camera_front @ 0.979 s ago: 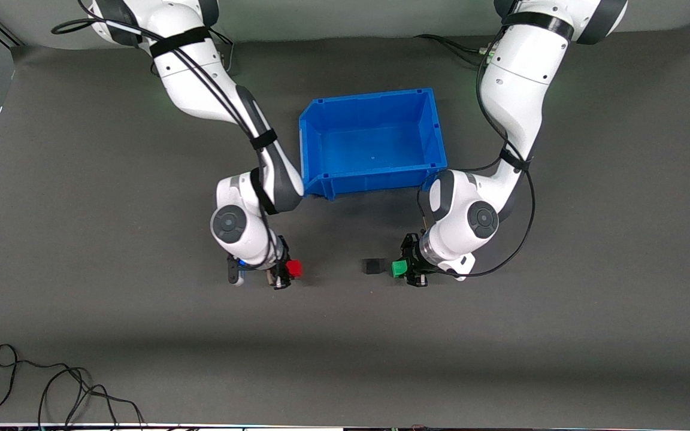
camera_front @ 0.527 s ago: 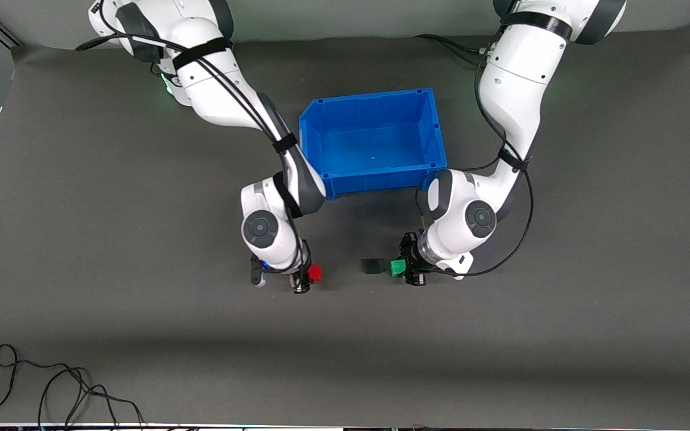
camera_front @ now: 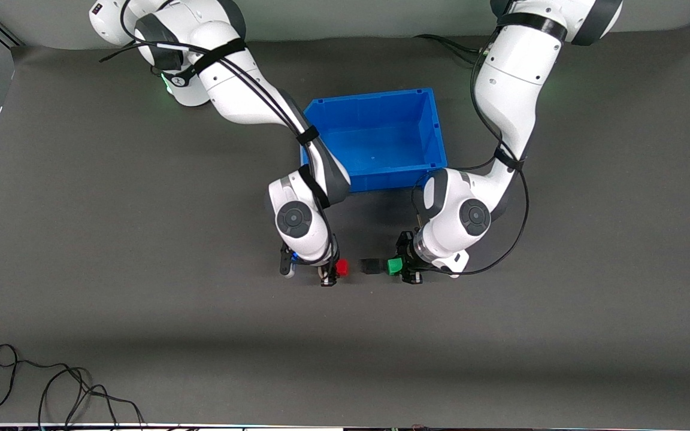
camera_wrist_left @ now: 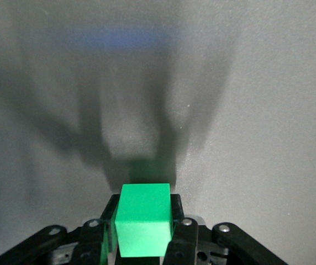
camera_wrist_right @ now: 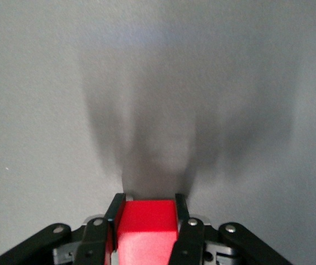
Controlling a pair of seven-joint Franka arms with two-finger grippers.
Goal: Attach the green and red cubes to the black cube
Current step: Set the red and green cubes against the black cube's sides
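A cable (camera_front: 51,389) lies on the mat (camera_front: 141,239) nearest the camera. Farther up, the black cube (camera_front: 372,266) sits between both grippers. The right gripper (camera_front: 333,270) is clamped on the red cube (camera_front: 342,267), just beside it; the left gripper (camera_front: 402,267) grips the green cube (camera_front: 394,266), which seems to touch it, though that is hard to tell. Uneven pressing could shove the loose black cube askew. The bin (camera_front: 441,143) lies farthest.

Black cube (camera_front: 372,266) btwn green cube (camera_front: 394,266) & red cube (camera_front: 342,267).
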